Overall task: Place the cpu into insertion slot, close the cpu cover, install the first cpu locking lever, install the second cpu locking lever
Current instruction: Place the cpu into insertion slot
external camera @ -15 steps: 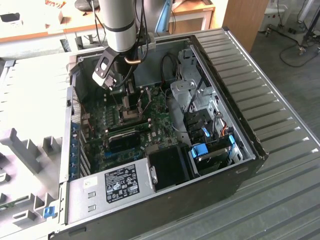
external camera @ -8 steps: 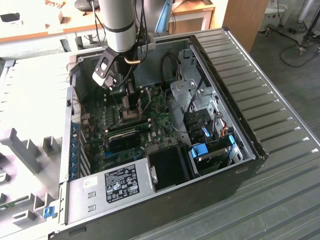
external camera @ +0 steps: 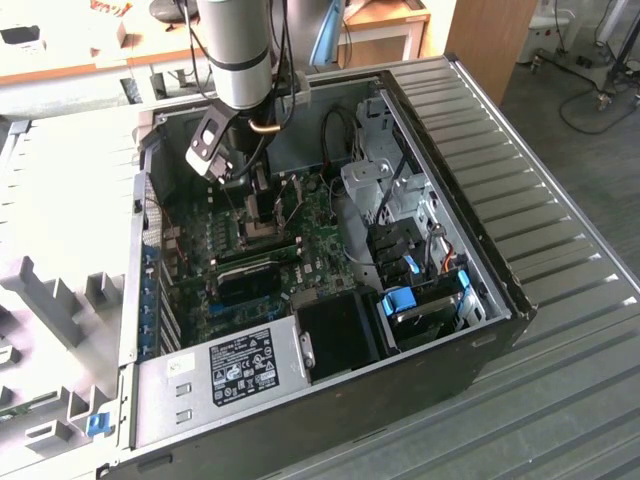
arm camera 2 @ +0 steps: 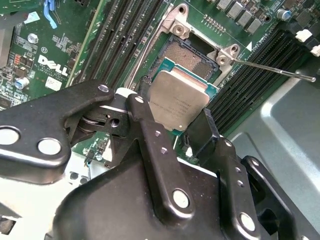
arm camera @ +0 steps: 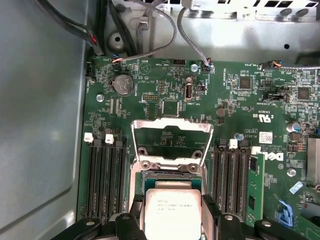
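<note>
Exterior view – your arm sits upper middle of frame, toward the exterior view's left, gripper (external camera: 256,200) down inside open computer case (external camera: 500,200), over green board (external camera: 318,232).
Second wrist view – fingers (arm camera 2: 145,125) clamped on cpu (arm camera 2: 177,102) edges. Chip hangs over near side of insertion slot (arm camera 2: 187,54), pin field beyond it bare.
First wrist view – cpu cover (arm camera: 170,125) flipped up open past slot, memory slots (arm camera: 105,175) flanking both sides.
</note>
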`<state>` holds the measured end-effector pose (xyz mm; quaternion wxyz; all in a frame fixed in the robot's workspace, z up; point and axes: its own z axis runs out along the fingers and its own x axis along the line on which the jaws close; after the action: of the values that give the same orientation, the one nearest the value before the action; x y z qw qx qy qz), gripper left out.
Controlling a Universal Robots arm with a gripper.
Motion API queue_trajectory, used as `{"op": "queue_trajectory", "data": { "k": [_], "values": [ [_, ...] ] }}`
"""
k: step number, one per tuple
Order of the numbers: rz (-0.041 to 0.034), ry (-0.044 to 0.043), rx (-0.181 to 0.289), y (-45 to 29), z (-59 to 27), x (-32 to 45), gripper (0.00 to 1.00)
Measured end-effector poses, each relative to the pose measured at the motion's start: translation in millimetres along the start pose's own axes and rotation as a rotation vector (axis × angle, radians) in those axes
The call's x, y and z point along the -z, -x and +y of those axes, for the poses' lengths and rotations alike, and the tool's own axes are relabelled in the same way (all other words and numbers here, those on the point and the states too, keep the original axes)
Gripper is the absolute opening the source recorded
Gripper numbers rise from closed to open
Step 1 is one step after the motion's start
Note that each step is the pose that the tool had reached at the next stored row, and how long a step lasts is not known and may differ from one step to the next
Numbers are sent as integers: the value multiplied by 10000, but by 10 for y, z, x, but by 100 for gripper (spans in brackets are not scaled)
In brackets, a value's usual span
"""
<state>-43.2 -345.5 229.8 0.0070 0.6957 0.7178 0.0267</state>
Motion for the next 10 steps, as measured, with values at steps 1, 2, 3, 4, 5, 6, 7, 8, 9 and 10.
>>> {"op": "queue_trajectory", "data": {
  "k": [1,2,3,4,5,6,7,8,9,10],
  "values": [
    [-2,0,-17,0,0,-3,54],
    [-3,0,-20,0,-1,-3,54],
    [-2,-1,-20,0,-1,-3,54],
    [-3,0,-21,0,-2,-3,54],
    [-2,1,-23,0,-7,-5,54],
    [1,7,-23,-1,-13,-9,54],
    [0,17,-20,-1,-22,-15,54],
    [-1,32,-20,-1,-34,-22,54],
    [-2,58,-19,-1,-45,-28,54],
    [-4,85,-18,-1,-55,-35,54]
  ]
}}
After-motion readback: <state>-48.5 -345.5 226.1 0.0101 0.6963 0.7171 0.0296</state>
